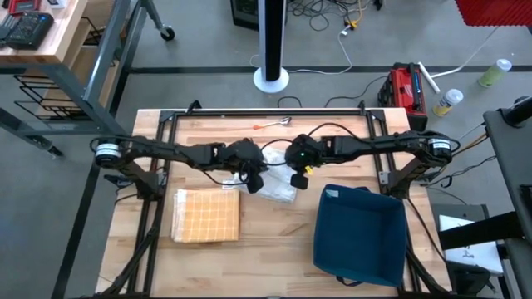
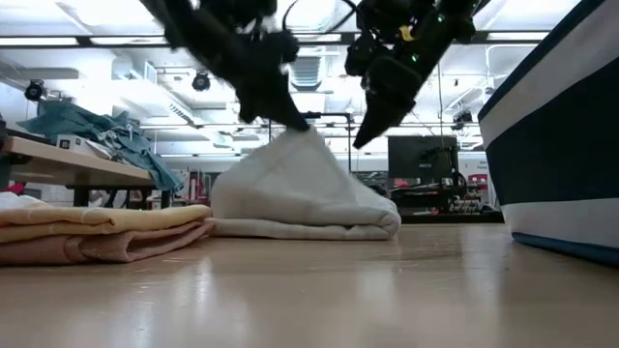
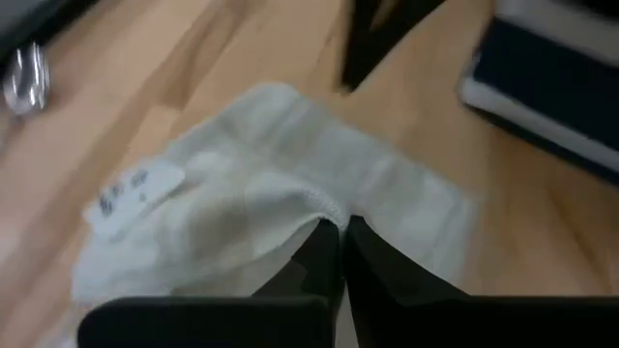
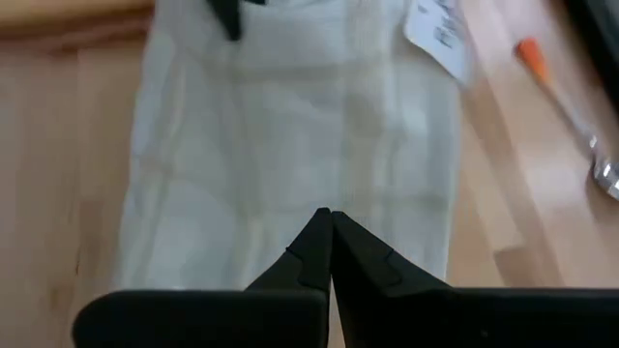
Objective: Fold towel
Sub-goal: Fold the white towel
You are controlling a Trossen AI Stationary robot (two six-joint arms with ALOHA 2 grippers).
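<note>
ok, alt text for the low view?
Left claw is shut on a white towel, pinching it into a peak on the table. Right claw hangs shut beside it; folded yellow towels at left, blue bin at right.

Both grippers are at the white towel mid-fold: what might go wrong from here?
1. The left gripper pinches only a hem edge of the white towel; lifting may let it slip and the fold collapse.
2. The right gripper is shut above the cloth, apparently holding nothing, so one side may drag unevenly.
3. The blue bin sits close; a swing may bump it.
</note>
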